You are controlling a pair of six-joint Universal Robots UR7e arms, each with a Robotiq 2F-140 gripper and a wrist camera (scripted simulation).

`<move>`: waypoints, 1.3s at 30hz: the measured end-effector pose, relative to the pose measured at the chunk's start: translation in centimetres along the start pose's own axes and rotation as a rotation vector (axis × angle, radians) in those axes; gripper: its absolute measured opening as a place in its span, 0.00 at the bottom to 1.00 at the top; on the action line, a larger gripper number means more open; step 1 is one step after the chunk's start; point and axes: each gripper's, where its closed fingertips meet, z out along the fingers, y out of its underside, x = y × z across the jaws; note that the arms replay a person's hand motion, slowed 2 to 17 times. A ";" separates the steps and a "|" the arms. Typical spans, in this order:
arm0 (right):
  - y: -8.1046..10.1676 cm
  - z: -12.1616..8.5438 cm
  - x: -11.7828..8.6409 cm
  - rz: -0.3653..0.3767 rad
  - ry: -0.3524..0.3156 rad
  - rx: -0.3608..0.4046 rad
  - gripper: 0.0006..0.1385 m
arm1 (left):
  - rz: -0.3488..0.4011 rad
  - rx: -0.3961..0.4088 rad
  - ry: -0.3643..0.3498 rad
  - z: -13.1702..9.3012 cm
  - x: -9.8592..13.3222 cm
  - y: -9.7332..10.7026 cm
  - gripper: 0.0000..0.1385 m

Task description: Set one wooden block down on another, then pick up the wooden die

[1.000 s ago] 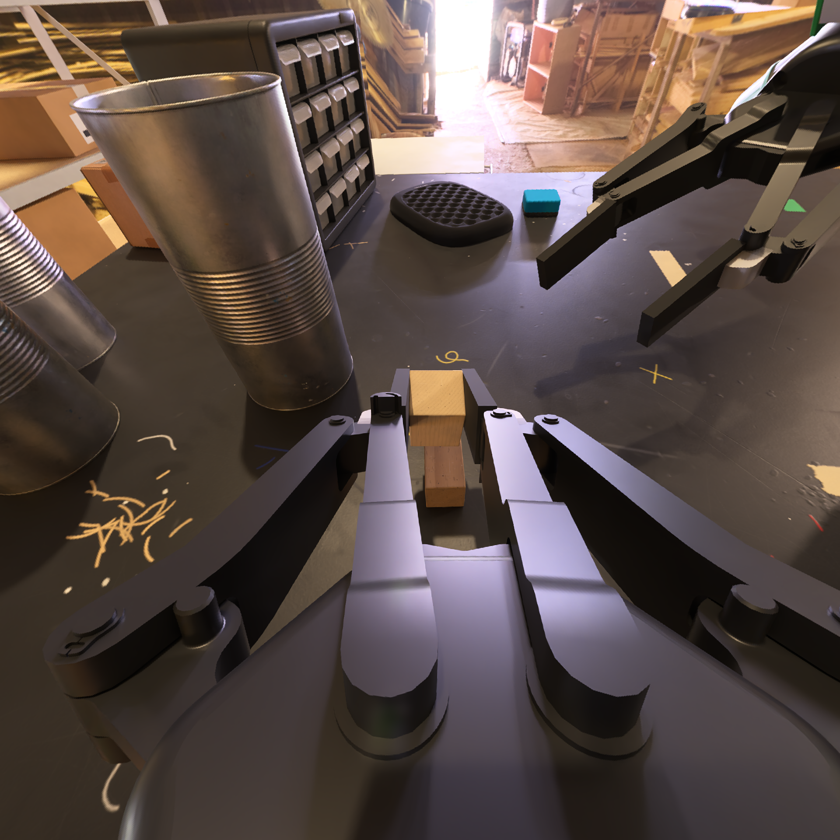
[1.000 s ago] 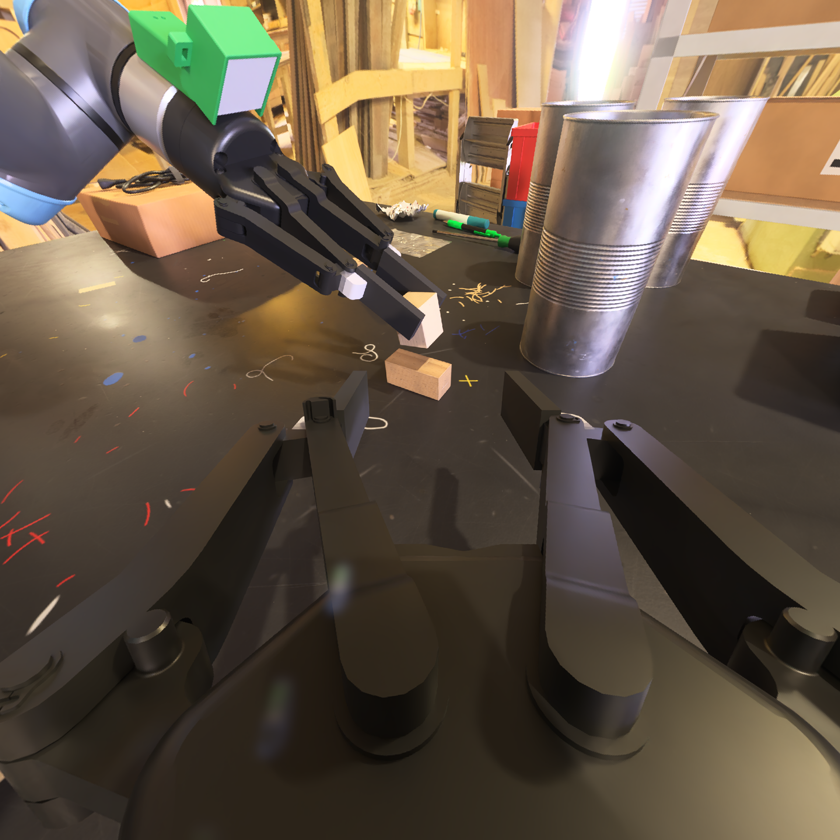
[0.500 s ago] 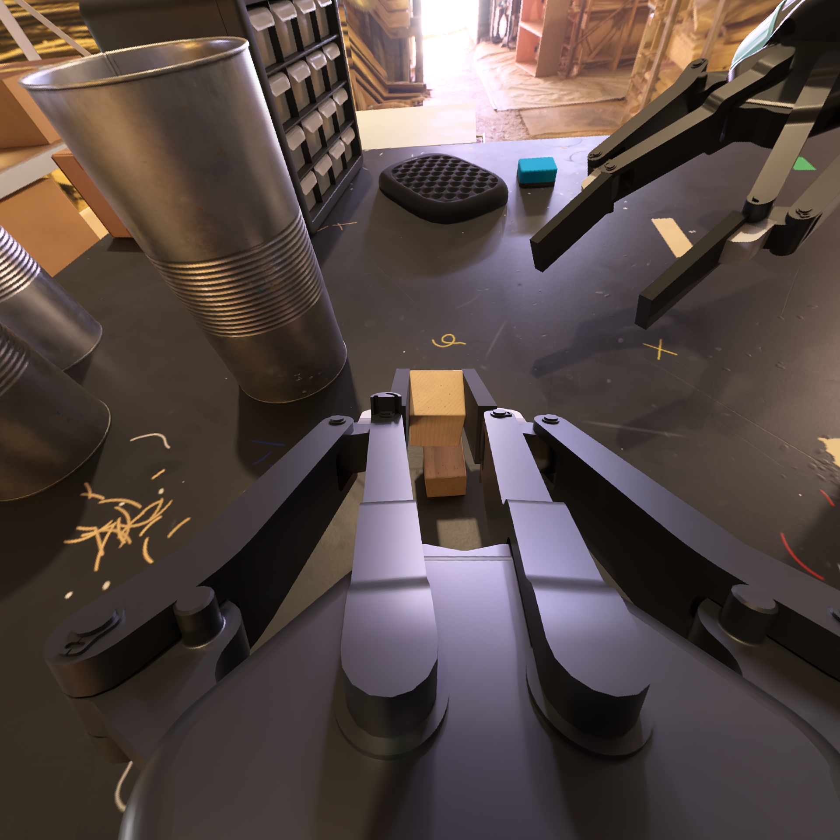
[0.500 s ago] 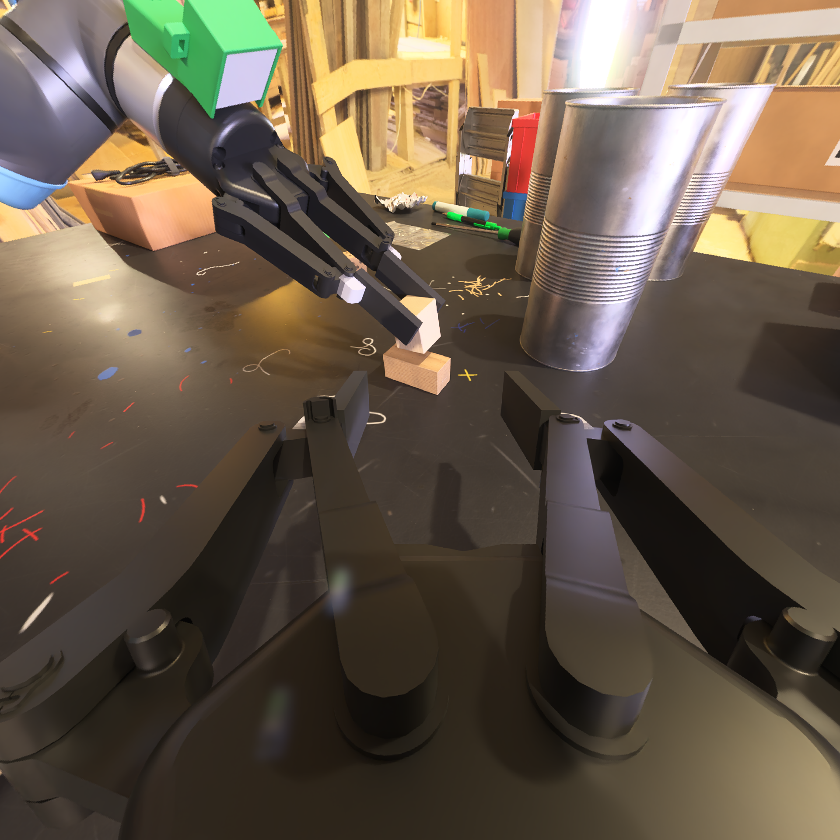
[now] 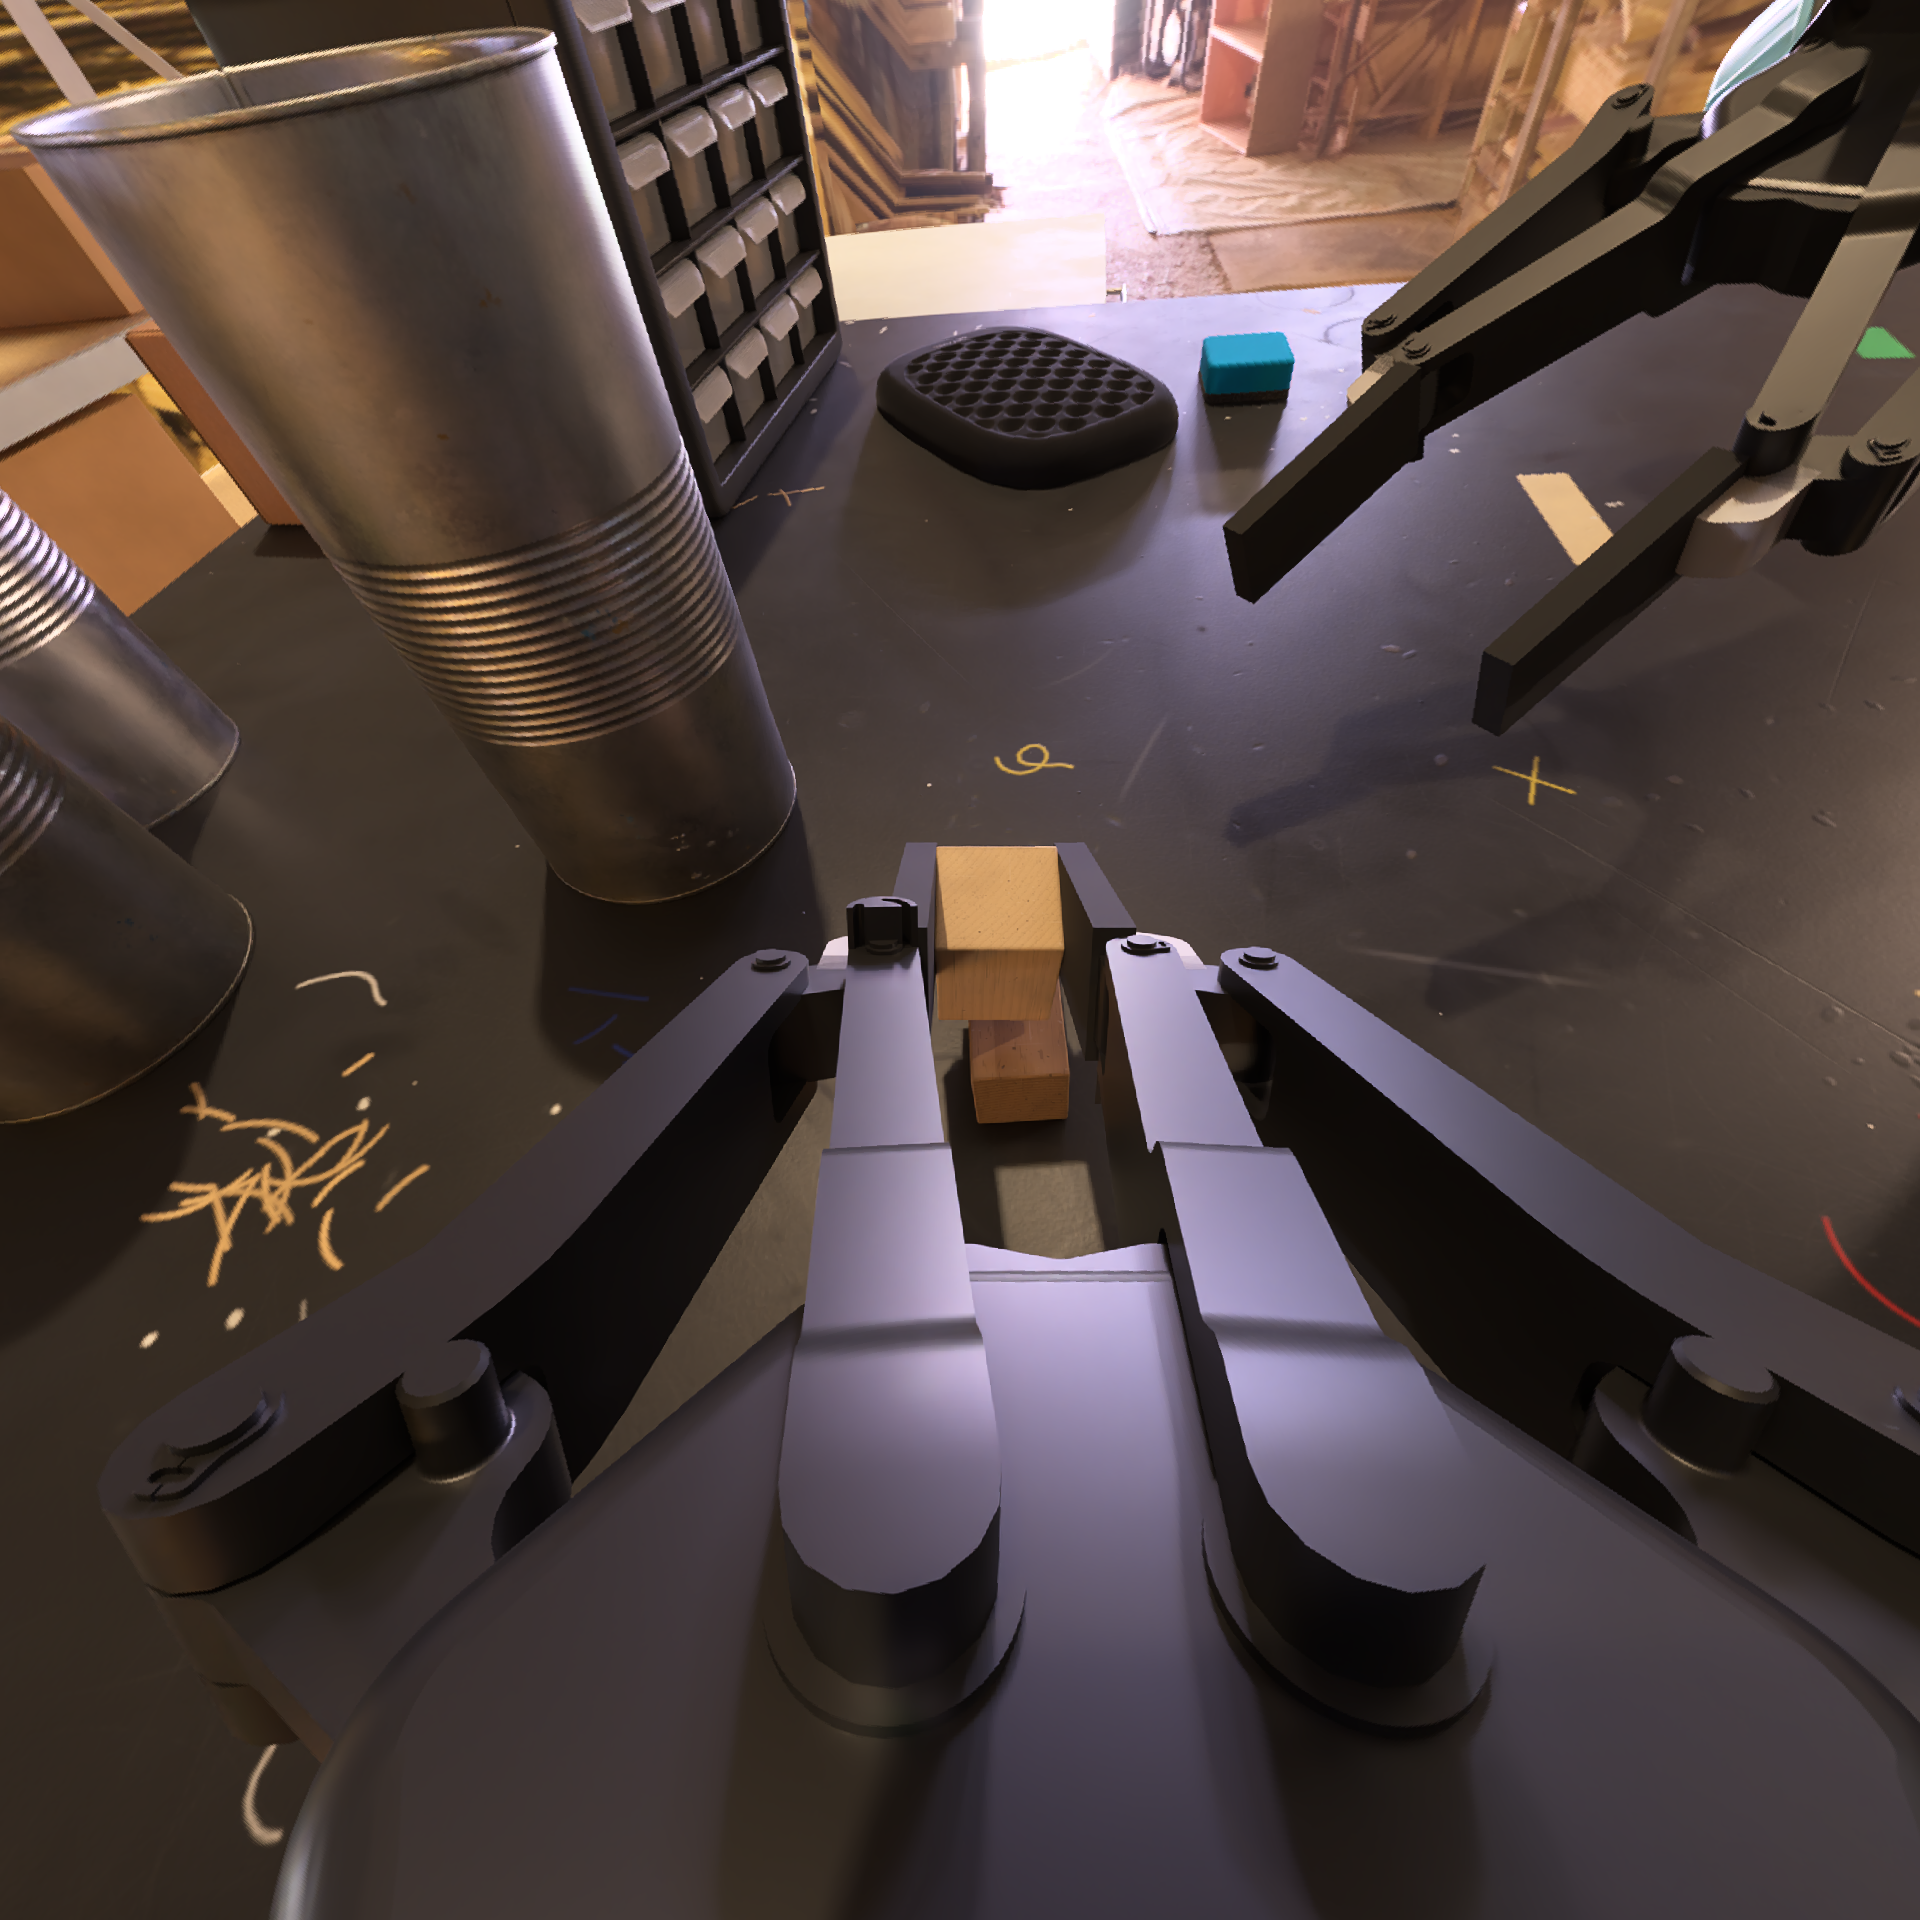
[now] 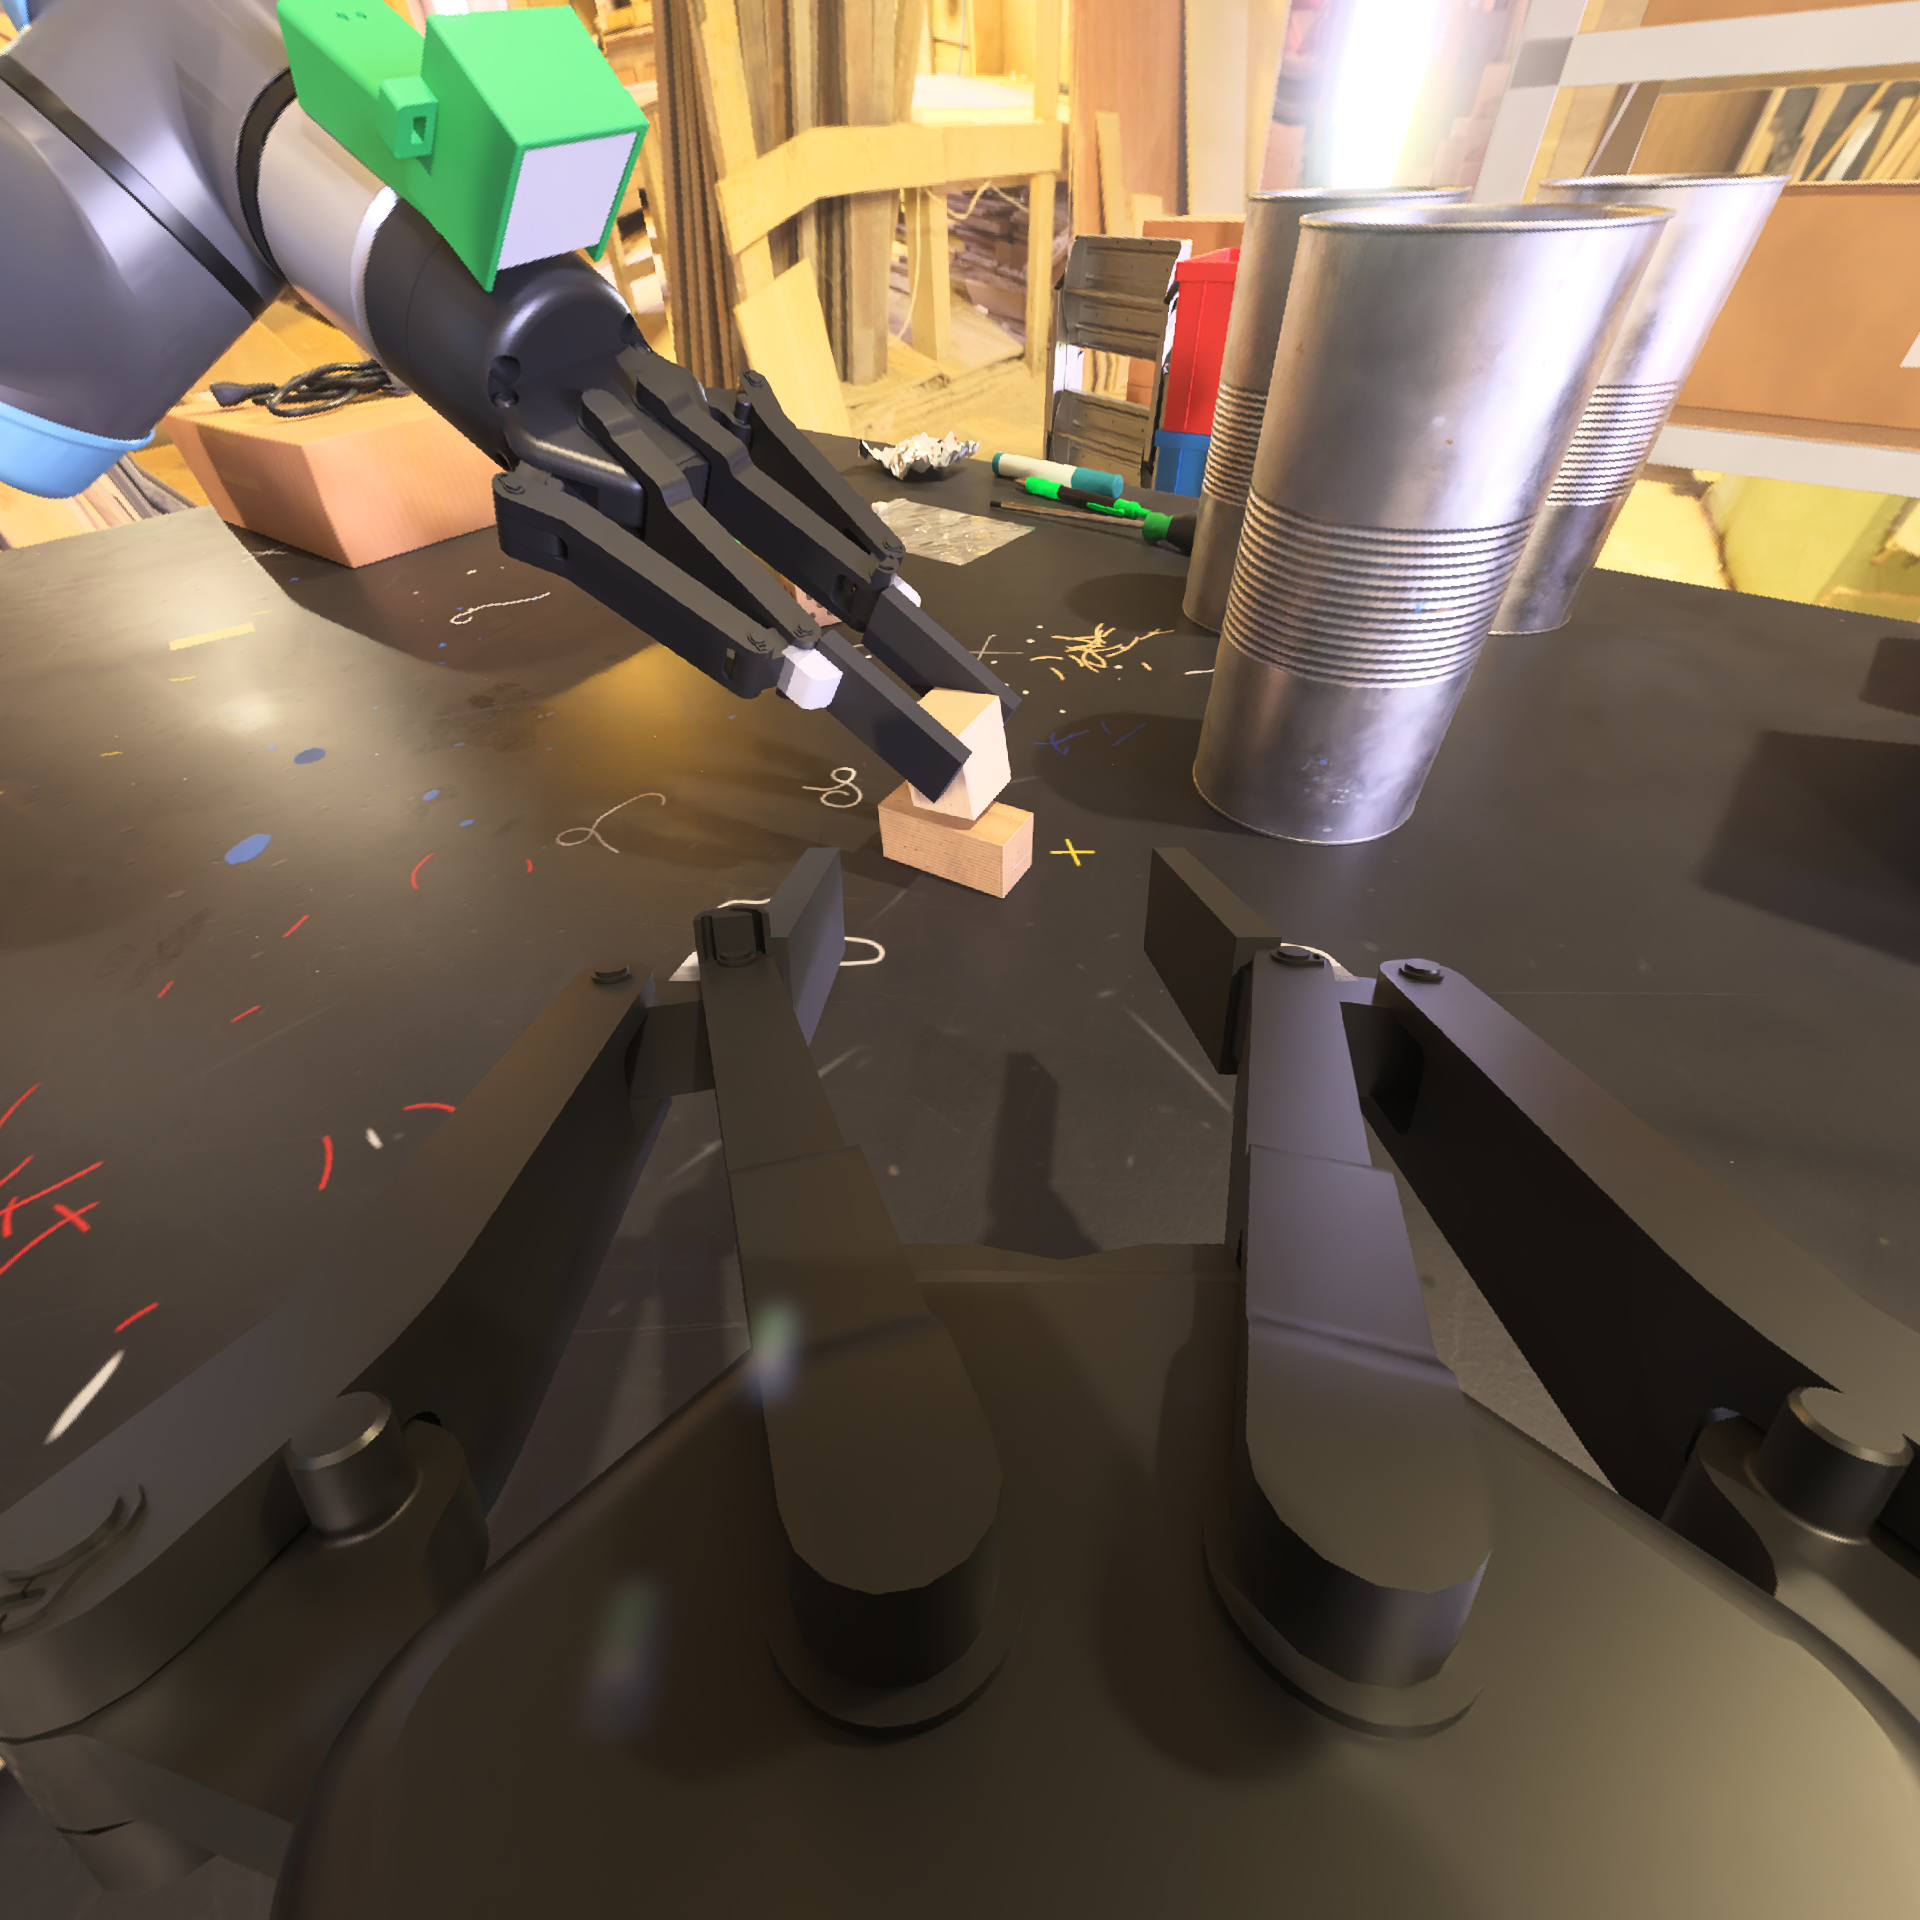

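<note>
Left gripper [image 5: 1000, 914] is clamped on the upper wooden block [image 5: 995, 927], one of the fingers [image 5: 1099, 914] on each side face. That block is pale, near-cubic, with fine grain on its top face; in the right wrist view it [image 6: 961, 753] sits tilted, one lower edge touching the top of the lower wooden block [image 6: 958, 844], not flat on it. The lower wooden block [image 5: 1018, 1070] is darker tan, lower and longer, with visible end grain, lying flat on the dark tabletop [image 5: 1299, 707] just beside a yellow chalk cross [image 6: 1072, 853]. Right gripper [image 6: 995, 914] hangs above the tabletop, fingers spread wide and holding nothing, pointed at the two blocks from the near side; from the left wrist view it [image 5: 1371, 634] shows well apart to the right of the stack. A ribbed metal can [image 5: 436, 436] stands near the blocks on the left, with two more cans [image 5: 62, 883] behind it and wood shavings [image 5: 270, 1184] scattered on the tabletop beside them. Farther back: a small-parts drawer cabinet [image 5: 717, 208], a black honeycomb pad [image 5: 1027, 400], and a teal sponge block [image 5: 1245, 366]. No wooden die can be picked out in either view.
</note>
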 end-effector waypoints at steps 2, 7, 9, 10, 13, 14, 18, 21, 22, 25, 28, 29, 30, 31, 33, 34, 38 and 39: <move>0.1 0.0 0.0 0.001 -0.001 -0.002 0.56 | -0.007 -0.002 -0.002 0.0 0.0 0.0 0.21; 0.2 0.1 0.0 0.003 -0.004 -0.005 0.56 | -0.020 -0.021 -0.007 0.0 -0.1 0.1 0.21; 0.2 0.1 0.0 0.004 -0.005 -0.006 0.56 | -0.022 -0.030 -0.009 0.0 0.0 0.1 0.21; 0.2 0.1 0.0 0.004 -0.005 -0.007 0.56 | -0.023 -0.035 -0.010 0.0 0.0 0.1 0.21; 0.2 0.2 0.0 0.007 -0.005 -0.008 0.56 | -0.027 -0.051 -0.013 0.0 0.0 0.1 0.21; 0.2 0.2 0.0 0.007 -0.005 -0.008 0.56 | -0.029 -0.056 -0.014 0.0 -0.1 0.1 0.21; 0.3 0.2 0.0 0.009 -0.006 -0.009 0.56 | -0.042 -0.074 -0.019 0.1 -0.1 0.0 0.21; 0.3 0.2 0.0 0.008 -0.006 -0.012 0.56 | -0.042 -0.086 -0.021 0.2 -0.1 0.0 0.21; 0.3 0.2 0.0 0.007 -0.006 -0.013 0.56 | -0.040 -0.089 -0.022 0.2 -0.1 0.0 0.21; 0.3 0.2 0.0 0.006 -0.006 -0.014 0.56 | -0.031 -0.095 -0.024 0.2 -0.1 -0.1 0.21; 0.3 0.2 0.0 0.007 -0.006 -0.013 0.56 | -0.033 -0.102 -0.023 0.3 -0.1 -0.1 0.21; 0.3 0.2 0.0 0.007 -0.006 -0.013 0.56 | -0.034 -0.104 -0.023 0.3 -0.1 -0.1 0.21; 0.3 0.2 0.0 0.007 -0.006 -0.013 0.56 | -0.035 -0.107 -0.023 0.3 -0.1 -0.1 0.21; 0.4 0.2 0.0 0.007 -0.006 -0.014 0.56 | -0.036 -0.109 -0.023 0.3 -0.1 -0.1 0.21; 0.4 0.2 0.0 0.007 -0.005 -0.016 0.56 | -0.035 -0.112 -0.024 0.3 -0.1 -0.1 0.21; 0.4 0.2 0.0 0.006 -0.004 -0.017 0.56 | -0.035 -0.114 -0.024 0.3 -0.1 -0.1 0.21; 0.5 0.2 0.0 0.005 -0.002 -0.019 0.56 | -0.024 -0.117 -0.027 0.2 -0.1 -0.1 0.21; 0.5 0.2 0.1 0.005 -0.002 -0.019 0.56 | -0.020 -0.118 -0.028 0.2 0.0 0.0 0.21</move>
